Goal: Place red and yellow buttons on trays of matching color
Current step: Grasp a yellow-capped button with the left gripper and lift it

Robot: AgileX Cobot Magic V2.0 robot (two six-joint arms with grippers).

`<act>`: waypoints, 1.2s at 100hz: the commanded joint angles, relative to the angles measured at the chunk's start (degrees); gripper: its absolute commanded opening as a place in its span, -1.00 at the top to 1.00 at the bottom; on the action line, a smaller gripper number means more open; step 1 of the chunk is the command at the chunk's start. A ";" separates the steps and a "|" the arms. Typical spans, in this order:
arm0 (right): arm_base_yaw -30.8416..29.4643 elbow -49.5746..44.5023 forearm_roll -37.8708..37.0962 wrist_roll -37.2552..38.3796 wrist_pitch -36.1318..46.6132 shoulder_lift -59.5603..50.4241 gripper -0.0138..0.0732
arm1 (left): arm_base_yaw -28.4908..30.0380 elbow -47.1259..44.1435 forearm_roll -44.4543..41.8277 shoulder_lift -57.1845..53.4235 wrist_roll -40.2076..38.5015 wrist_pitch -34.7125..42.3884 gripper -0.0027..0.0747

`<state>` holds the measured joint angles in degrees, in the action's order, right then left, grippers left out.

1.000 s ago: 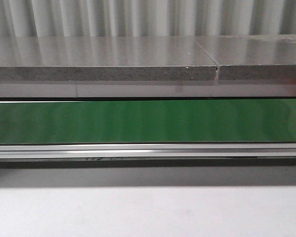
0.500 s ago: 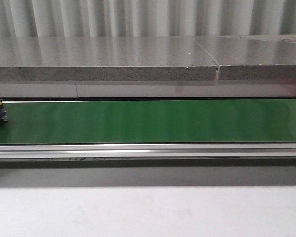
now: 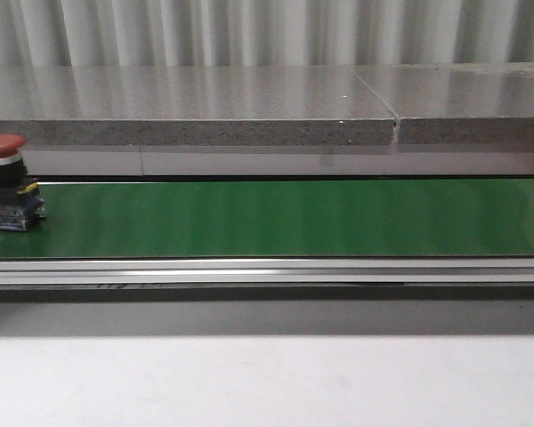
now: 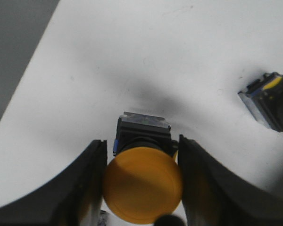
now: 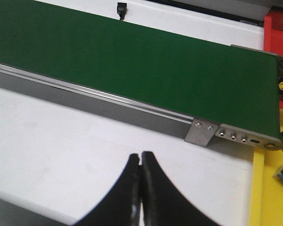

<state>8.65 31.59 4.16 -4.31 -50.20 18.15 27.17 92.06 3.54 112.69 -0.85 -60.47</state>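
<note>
The red button (image 3: 9, 182) now stands mostly in view upright on the green belt (image 3: 276, 218), further along than before, while the left gripper (image 4: 142, 183) clamps a yellow button (image 4: 142, 190) between its fingers and the right gripper (image 5: 141, 162) is closed empty.

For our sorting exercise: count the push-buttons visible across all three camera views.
At least 3: a red button on the green belt's left end, a yellow button between the left end effector fingers, another button lying nearby. More may be hidden.

No readable text, labels or numbers on anything.
</note>
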 commanded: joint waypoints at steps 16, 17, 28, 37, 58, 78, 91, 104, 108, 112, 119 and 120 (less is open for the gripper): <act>-0.16 1.29 -0.23 -0.62 3.51 0.61 0.84 | -4.06 0.44 0.46 -11.95 0.44 -0.92 0.45; -0.16 1.29 -0.23 -0.62 3.51 0.61 0.84 | -4.33 0.44 0.46 -12.19 0.44 -0.92 0.45; -0.16 1.29 -0.23 -0.62 3.51 0.61 0.84 | -6.17 -1.48 0.34 -15.97 0.44 -1.05 0.45; -0.16 1.29 -0.23 -0.62 3.51 0.61 0.84 | -7.73 -3.58 0.34 -18.85 0.44 -1.26 0.45; -0.16 1.29 -0.23 -0.62 3.51 0.61 0.84 | -12.21 -8.35 0.71 -23.25 0.44 -1.91 0.45; -0.16 1.29 -0.23 -0.62 3.51 0.61 0.84 | -16.61 -10.99 1.74 -23.34 0.44 -0.40 0.45; -0.16 1.29 -0.23 -0.62 3.51 0.61 0.84 | -18.51 -13.20 2.36 -23.21 0.44 1.29 0.45; -0.16 1.29 -0.23 -0.62 3.51 0.61 0.84 | -19.28 -13.48 2.36 -21.94 0.44 1.43 0.45; -0.16 1.29 -0.23 -0.62 3.51 0.61 0.84 | -19.28 -13.48 2.36 -21.42 0.44 1.43 0.45; -0.16 1.29 -0.23 -0.62 3.51 0.61 0.84 | -19.28 -13.48 2.36 -20.89 0.44 1.43 0.44; -0.16 1.29 -0.23 -0.62 3.51 0.61 0.84 | -19.28 -13.48 2.50 -19.88 0.44 1.10 0.44; -0.16 1.29 -0.23 -0.62 3.51 0.61 0.84 | -19.28 -13.48 2.50 -19.79 0.44 1.10 0.44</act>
<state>8.65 31.59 4.16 -4.31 -50.20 18.15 8.32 77.18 5.37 94.04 -0.47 -60.94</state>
